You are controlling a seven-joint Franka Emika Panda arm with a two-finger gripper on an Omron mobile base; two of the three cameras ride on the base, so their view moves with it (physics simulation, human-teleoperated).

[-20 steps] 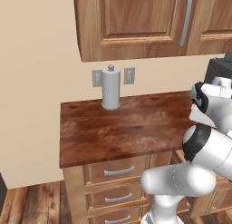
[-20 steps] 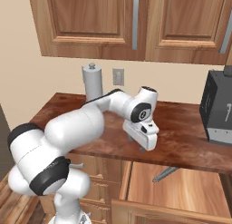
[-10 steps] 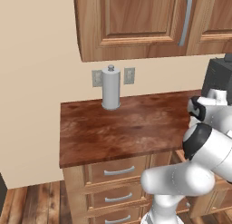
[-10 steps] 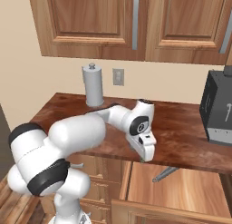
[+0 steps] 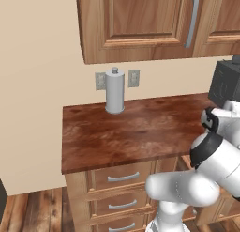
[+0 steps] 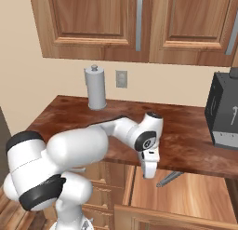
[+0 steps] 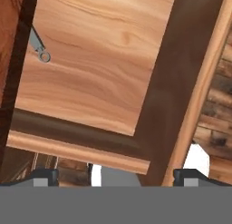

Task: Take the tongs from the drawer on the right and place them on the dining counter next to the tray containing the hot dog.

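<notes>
We see the worktop [image 6: 195,145] carrying a paper-towel roll [image 6: 96,87] near the wall and a dark box [image 6: 226,111] at its right. Below, the open drawer [image 6: 195,199] holds the tongs [image 6: 169,179].

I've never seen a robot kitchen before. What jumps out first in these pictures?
A big white robot arm bends down over an open drawer of pale wood, its pincer open just above it. Grey metal tongs lie at the drawer's back edge, partly under the worktop. Behind stands a grey paper towel holder on the reddish-brown worktop, near the wall.
</notes>
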